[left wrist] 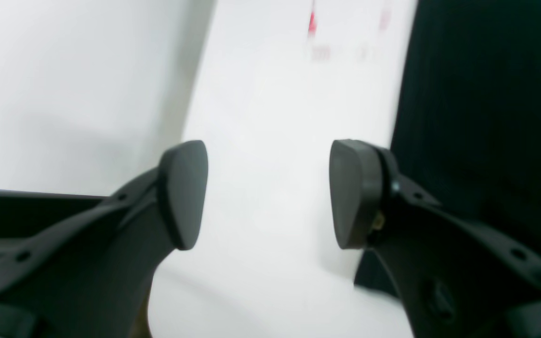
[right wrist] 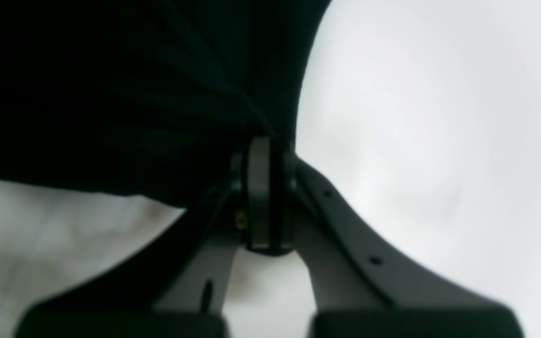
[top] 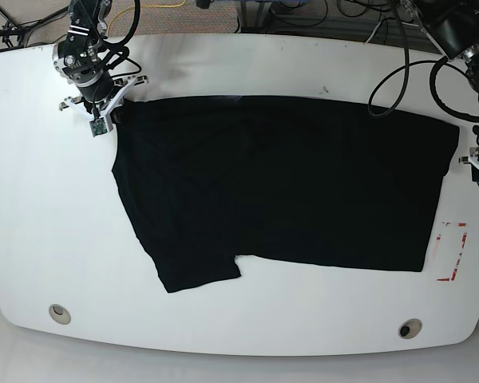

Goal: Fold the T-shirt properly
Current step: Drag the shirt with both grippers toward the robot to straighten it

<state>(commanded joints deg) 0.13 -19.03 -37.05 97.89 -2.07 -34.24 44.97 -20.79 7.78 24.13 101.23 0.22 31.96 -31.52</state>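
Note:
The black T-shirt [top: 287,183] lies spread flat on the white table [top: 48,223], with one sleeve [top: 195,271] pointing toward the front edge. My right gripper [top: 114,112] is at the shirt's far left corner. In the right wrist view it [right wrist: 266,188] is shut on a bunch of the black fabric [right wrist: 111,94]. My left gripper [top: 478,163] sits just off the shirt's right edge. In the left wrist view it [left wrist: 269,195] is open and empty above bare table, with the shirt's edge [left wrist: 486,117] beside its right finger.
A red corner marking [top: 455,255] is on the table at the right front, and shows blurred in the left wrist view [left wrist: 313,23]. Two round holes [top: 60,313] [top: 409,328] sit near the front edge. Cables [top: 399,76] trail over the back right.

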